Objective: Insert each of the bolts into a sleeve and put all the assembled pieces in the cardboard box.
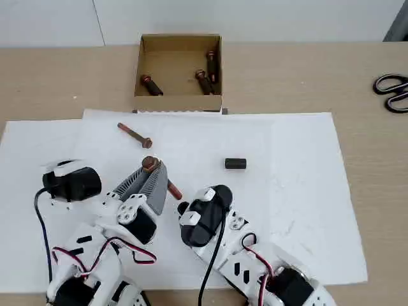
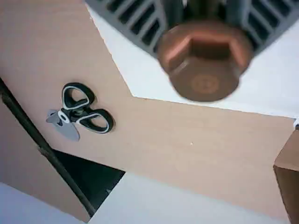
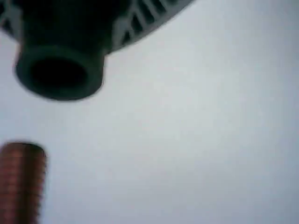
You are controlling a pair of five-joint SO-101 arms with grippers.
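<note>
My left gripper (image 1: 152,172) is shut on a copper bolt (image 1: 150,164), whose hex head (image 2: 205,63) points toward the box while its threaded end (image 1: 174,190) points at the right arm. Close beside that end, my right gripper (image 1: 185,208) is shut on a black sleeve (image 3: 58,72). In the right wrist view the sleeve's open bore sits a short way off the bolt's threaded tip (image 3: 21,182). A second bolt (image 1: 134,134) and a second black sleeve (image 1: 235,163) lie loose on the white paper. The cardboard box (image 1: 180,102) at the back holds three assembled pieces.
White paper (image 1: 299,191) covers the middle of the wooden table. Black scissors (image 1: 392,92) lie at the far right edge, also seen as scissors (image 2: 81,114) in the left wrist view. A corner of the box (image 2: 287,177) shows there too.
</note>
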